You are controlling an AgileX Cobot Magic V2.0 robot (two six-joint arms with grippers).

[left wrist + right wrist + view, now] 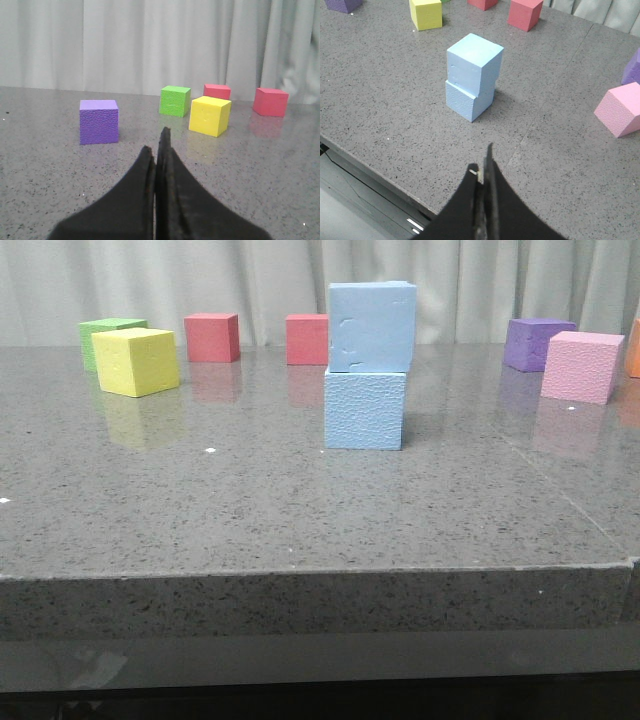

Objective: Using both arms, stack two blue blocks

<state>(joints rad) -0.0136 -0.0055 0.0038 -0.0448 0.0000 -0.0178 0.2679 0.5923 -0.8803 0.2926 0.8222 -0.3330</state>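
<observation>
two blue blocks stand stacked mid-table: the upper blue block (372, 327) sits on the lower blue block (364, 409), slightly offset. the left gripper (159, 150) has its fingers pressed together, holding nothing, low over the table facing a purple cube (99, 121). the right gripper (484, 167) is likewise pinched closed and empty, apart from the stack.

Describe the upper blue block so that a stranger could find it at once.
On the grey stone table, look near the middle for the two-cube tower. The upper blue block sits on the lower blue block. It alone rests off the tabletop, with smoother faces.
</observation>
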